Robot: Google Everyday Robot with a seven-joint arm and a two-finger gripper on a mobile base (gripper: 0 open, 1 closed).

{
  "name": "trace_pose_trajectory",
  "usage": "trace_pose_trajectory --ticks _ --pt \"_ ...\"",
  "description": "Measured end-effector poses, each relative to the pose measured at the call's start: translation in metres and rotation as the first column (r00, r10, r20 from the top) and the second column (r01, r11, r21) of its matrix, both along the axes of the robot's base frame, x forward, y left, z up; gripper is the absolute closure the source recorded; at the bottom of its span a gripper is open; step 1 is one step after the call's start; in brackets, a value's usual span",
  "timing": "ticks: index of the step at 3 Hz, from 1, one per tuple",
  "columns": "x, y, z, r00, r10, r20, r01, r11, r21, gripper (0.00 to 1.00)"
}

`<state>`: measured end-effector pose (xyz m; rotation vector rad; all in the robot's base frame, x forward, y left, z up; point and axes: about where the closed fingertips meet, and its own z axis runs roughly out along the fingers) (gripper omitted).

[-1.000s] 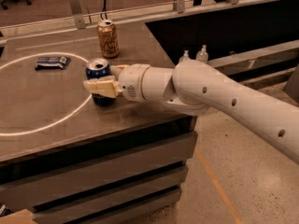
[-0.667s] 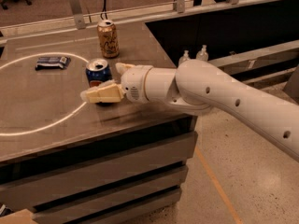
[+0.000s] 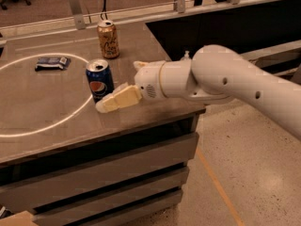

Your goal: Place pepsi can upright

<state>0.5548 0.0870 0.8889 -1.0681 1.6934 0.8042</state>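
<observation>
As pepsi can (image 3: 99, 79) stands upright, gripper (image 3: 116, 100) just beside.

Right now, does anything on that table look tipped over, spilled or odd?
Nothing stands out. The blue aluminium Pepsi can stands upright, as does the gold can behind it; the small dark-blue packet lies flat, and no spill shows. The robot's gripper hovers low beside the blue can.
</observation>
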Motion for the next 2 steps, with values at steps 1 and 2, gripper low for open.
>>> trace_pose_trajectory --ticks 1,2 --pt "-0.0081 -0.0355 0.0035 0.9966 -0.077 -0.028 0.073 0.991 -0.115 0.00" --pt "-0.0083 -0.0346 0.0035 0.9969 -0.074 -0.027 0.071 0.991 -0.114 0.00"
